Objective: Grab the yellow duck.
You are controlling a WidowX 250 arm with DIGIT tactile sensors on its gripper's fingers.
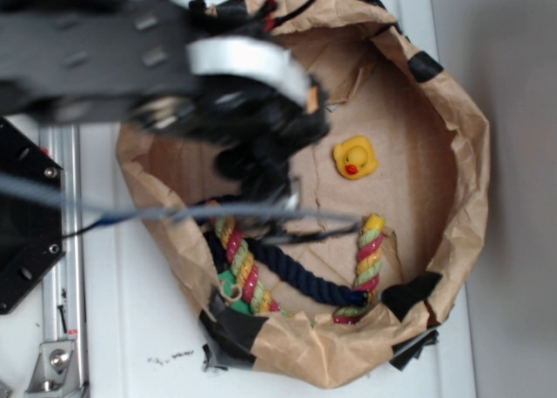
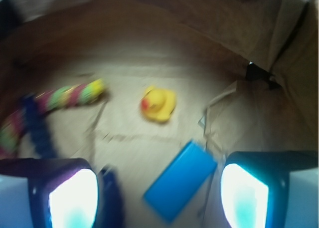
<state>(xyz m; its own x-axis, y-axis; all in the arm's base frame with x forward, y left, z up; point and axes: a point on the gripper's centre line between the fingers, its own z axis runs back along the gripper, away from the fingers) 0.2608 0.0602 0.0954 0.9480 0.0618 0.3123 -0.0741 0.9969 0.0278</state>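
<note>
Duck point(image 2: 158, 105) sits mid-frame in wrist view, on bag point(image 1: 452, 163) floor beyond blue block point(image 2: 180, 180). Claw point(image 2: 158, 195) open, empty. Duck likely light, squashy, glossy — may slip; pinch across round body.

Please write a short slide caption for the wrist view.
Open gripper above blue block, yellow duck ahead on paper.

Exterior view: overhead, looking straight down on the desk point(image 1: 139, 328) and whole paper-bag nest point(image 1: 461, 198), arm blurred up close. Wrist view: low inside the nest, angled across its floor, close and blurred. Shared: yellow duck point(image 1: 355, 157) point(image 2: 158, 104), striped rope point(image 1: 369, 250) point(image 2: 75, 94)
</note>
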